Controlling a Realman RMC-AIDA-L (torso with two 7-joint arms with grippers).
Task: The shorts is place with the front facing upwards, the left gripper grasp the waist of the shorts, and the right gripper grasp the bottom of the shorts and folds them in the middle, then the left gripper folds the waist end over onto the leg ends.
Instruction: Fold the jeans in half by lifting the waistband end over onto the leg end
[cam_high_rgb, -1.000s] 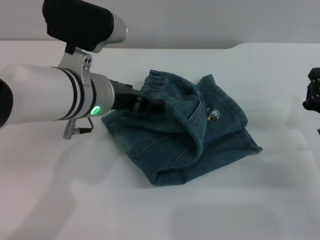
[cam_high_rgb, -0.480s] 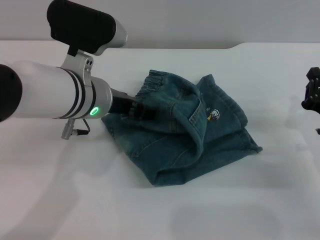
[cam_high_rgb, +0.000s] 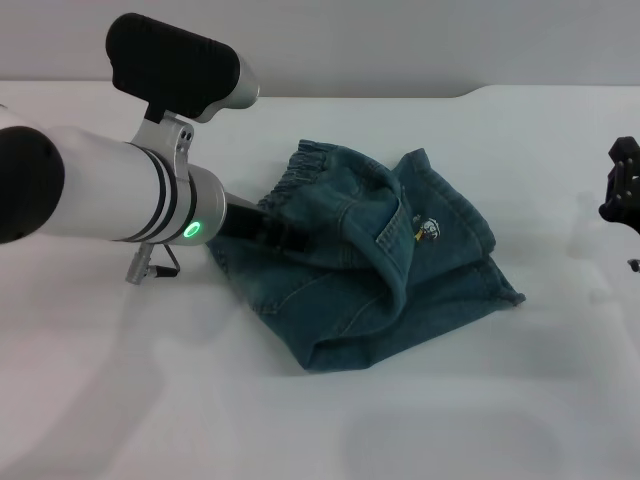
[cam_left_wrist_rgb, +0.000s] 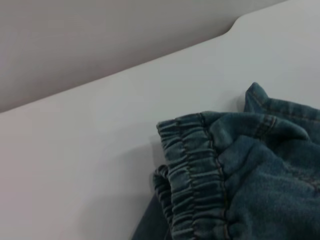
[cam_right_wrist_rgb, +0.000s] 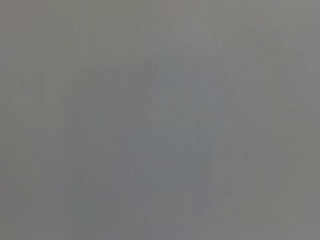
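The blue denim shorts (cam_high_rgb: 380, 260) lie folded in a rumpled heap at the middle of the white table (cam_high_rgb: 450, 420). Their elastic waistband (cam_high_rgb: 305, 160) is on top at the back left, and the leg hems point to the front right. My left gripper (cam_high_rgb: 272, 228) is low against the left side of the heap, just under the waistband, dark against the cloth. The left wrist view shows the gathered waistband (cam_left_wrist_rgb: 195, 170) close up and none of my own gripper. At the table's far right edge, my right gripper (cam_high_rgb: 624, 190) hangs well away from the shorts.
A small white print (cam_high_rgb: 428, 230) marks the shorts' upper layer. A grey wall runs behind the table's back edge (cam_high_rgb: 400, 95). The right wrist view is plain grey with nothing to make out.
My left arm has come down a little, and its gripper is still at the heap's left side. The shorts and the right arm have hardly moved.
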